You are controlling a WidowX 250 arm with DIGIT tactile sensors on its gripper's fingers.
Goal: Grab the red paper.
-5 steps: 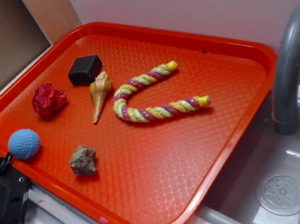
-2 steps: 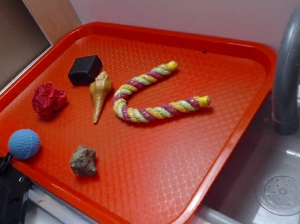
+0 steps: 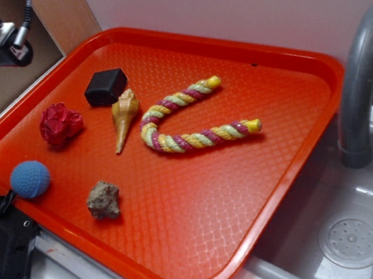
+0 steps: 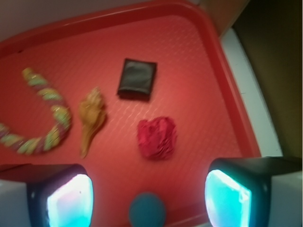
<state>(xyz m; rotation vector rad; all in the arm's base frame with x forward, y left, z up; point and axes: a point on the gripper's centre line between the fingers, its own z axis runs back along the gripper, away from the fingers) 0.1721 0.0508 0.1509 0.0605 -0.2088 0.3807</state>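
my claw (image 4: 147, 198) wide open, empty, high up | paper (image 4: 157, 137) just ahead between fingers | drop straight, centre, avoid ball (image 4: 147, 209), block (image 4: 137, 78)

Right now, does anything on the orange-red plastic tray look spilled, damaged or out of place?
Nothing stands out. The crumpled dark red paper wad, black block, tan seashell, twisted rope toy, blue ball and brown rock all lie apart on the orange-red plastic tray. The gripper hovers open above, touching nothing.
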